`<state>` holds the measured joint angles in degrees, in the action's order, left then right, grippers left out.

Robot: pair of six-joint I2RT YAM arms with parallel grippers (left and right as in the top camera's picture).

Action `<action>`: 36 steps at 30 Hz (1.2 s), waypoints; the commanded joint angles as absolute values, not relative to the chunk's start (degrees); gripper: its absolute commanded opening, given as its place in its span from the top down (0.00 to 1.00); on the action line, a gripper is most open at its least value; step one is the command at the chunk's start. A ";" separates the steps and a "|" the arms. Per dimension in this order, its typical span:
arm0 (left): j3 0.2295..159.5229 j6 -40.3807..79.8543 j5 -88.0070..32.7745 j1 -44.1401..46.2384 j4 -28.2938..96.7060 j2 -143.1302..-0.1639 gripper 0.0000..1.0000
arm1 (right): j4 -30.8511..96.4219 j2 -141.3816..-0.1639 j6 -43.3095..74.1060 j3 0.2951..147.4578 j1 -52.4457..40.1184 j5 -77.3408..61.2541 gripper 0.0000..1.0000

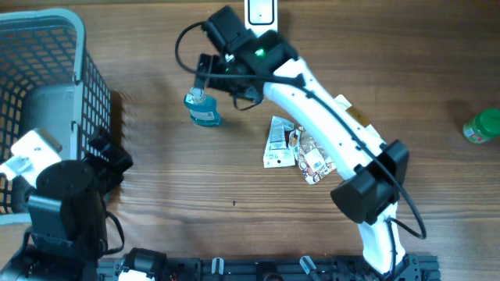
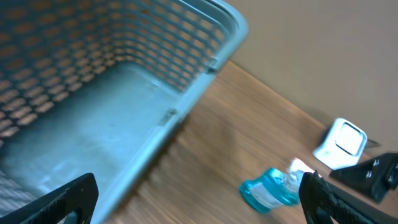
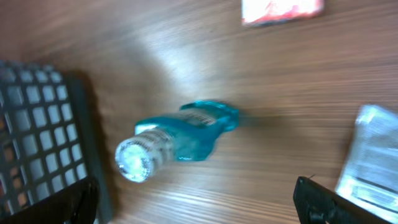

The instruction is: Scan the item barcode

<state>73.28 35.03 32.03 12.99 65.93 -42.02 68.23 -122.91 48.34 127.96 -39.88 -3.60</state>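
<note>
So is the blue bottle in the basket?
No, the bottle sits on the wooden table, outside the basket.

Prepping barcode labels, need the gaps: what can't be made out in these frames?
blue bottle: right wrist view is motion-blurred, label print unreadable, no barcode discernible.
packets: overhead, partly under the right arm, print too small.
green item: overhead, cut by the right edge.
white device, likely the scanner: overhead, cut by the top edge.
</note>
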 commanded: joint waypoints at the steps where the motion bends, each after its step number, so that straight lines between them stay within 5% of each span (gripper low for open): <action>1: 73.71 31.29 21.78 12.62 62.98 -45.71 0.00 | 72.82 -122.52 44.86 135.63 -34.22 1.93 0.00; 16: 73.73 24.53 9.67 13.39 47.64 -84.31 0.00 | 91.13 -120.11 34.65 138.85 -3.92 0.03 0.00; 36: 73.73 22.85 7.68 14.41 45.91 -86.19 0.00 | 90.89 -120.16 32.58 138.74 -2.39 1.80 0.00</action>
<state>74.19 24.03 6.11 14.72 45.12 -88.20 91.05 -122.04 34.09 137.91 -2.31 0.30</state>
